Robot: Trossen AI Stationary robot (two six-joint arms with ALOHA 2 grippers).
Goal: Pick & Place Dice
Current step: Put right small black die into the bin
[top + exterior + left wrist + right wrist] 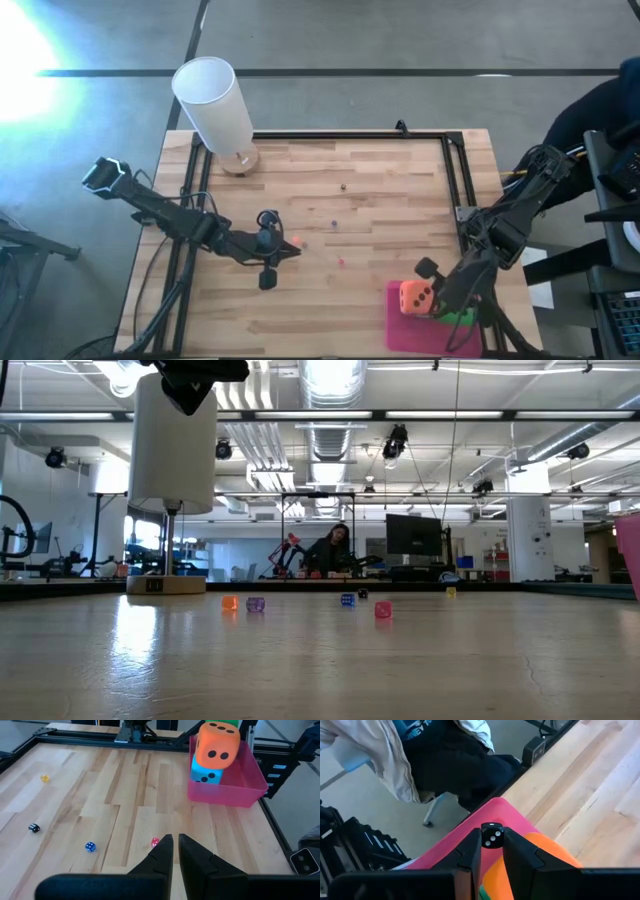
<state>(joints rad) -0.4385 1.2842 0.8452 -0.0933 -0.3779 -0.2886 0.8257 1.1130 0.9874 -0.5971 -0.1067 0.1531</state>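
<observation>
Now a small black die (491,836) with white pips sits pinched between my right gripper's (437,297) fingers, held over the pink tray (396,322) where the orange die (417,297) rests on the teal one (205,774). My left gripper (173,851) hovers mid-table, fingers nearly together, holding nothing.

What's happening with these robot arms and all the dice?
The right tool holds a small black die pinched between its fingers, above the pink tray at the table's near right corner. In the tray an orange die sits on a teal die, with a bit of green beside them. The left tool waits over the middle of the table, fingers nearly together and empty. Small dice lie scattered on the wood, and a tall white cylinder stands at the far left corner.
</observation>
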